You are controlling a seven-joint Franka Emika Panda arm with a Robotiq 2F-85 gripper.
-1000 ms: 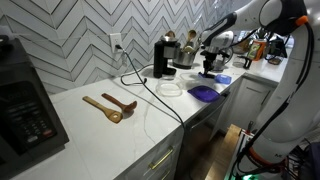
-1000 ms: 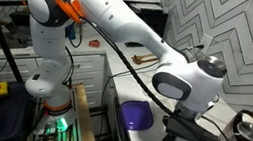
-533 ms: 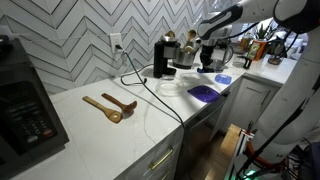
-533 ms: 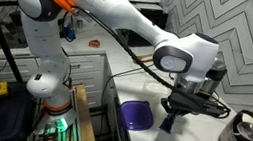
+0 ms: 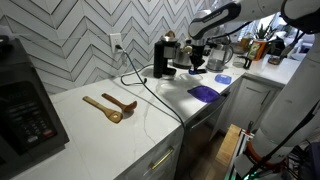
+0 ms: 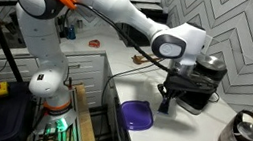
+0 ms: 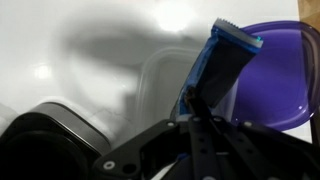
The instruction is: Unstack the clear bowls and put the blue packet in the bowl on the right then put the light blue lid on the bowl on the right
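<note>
My gripper point(image 7: 190, 106) is shut on the blue packet point(image 7: 226, 58), which sticks out past the fingertips. Right under the packet sits a clear bowl point(image 7: 160, 82) on the white counter; I cannot tell whether it is one bowl or two stacked. In both exterior views the gripper point(image 5: 197, 62) point(image 6: 170, 91) hangs above the counter with the packet point(image 6: 165, 105) dangling from it. A faint clear bowl point(image 5: 171, 88) lies below it. The light blue lid point(image 5: 222, 79) lies flat near the counter edge.
A dark blue-purple flat thing point(image 5: 205, 93) point(image 6: 136, 114) point(image 7: 285, 85) lies beside the bowl. A black coffee machine point(image 5: 160, 57) with a trailing cord stands behind. Two wooden spoons point(image 5: 110, 106) lie mid-counter. A black appliance point(image 5: 25, 105) stands at the near left end, a metal utensil pot by the coffee machine.
The gripper has carried the blue packet away from the lid, up and over towards the clear bowl by the coffee machine. It stayed shut.
</note>
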